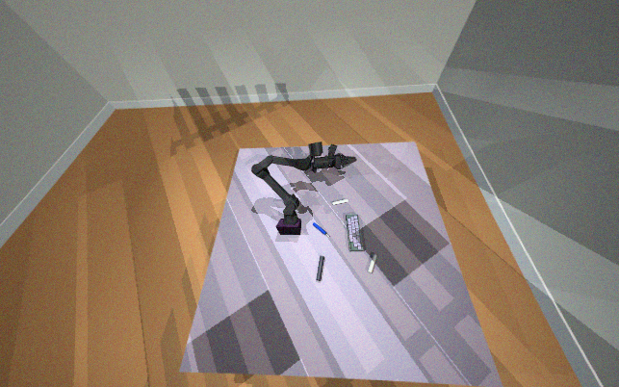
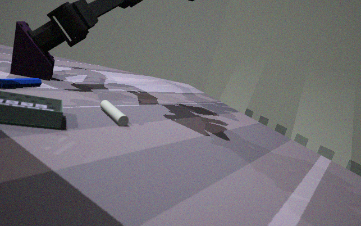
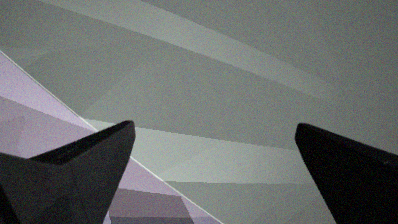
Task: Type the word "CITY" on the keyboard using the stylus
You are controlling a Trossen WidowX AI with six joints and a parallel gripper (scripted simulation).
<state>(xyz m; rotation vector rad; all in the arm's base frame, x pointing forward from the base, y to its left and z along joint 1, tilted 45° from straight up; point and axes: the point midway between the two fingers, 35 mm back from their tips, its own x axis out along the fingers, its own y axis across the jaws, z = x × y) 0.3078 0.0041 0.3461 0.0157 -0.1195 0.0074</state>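
Observation:
The stylus, with a blue body [image 1: 320,228] [image 2: 19,82] and a thin grey tip, lies on the desk between the arm's base and the keyboard. The keyboard [image 1: 354,233] [image 2: 22,118] has a dark green case and pale keys; its letters are too small to read. My gripper [image 1: 355,159] [image 3: 216,130] is wide open, with nothing between its fingers. It is raised above the far part of the desk, well away from the stylus and keyboard. In the exterior view the gripper is out of frame.
A white cylinder [image 1: 340,202] [image 2: 114,113] lies beyond the keyboard's far end. Another white cylinder [image 1: 372,264] lies off its near end. A dark cylinder [image 1: 321,269] lies nearer the camera than the stylus. The arm's dark base [image 1: 289,227] [image 2: 30,56] stands beside the stylus.

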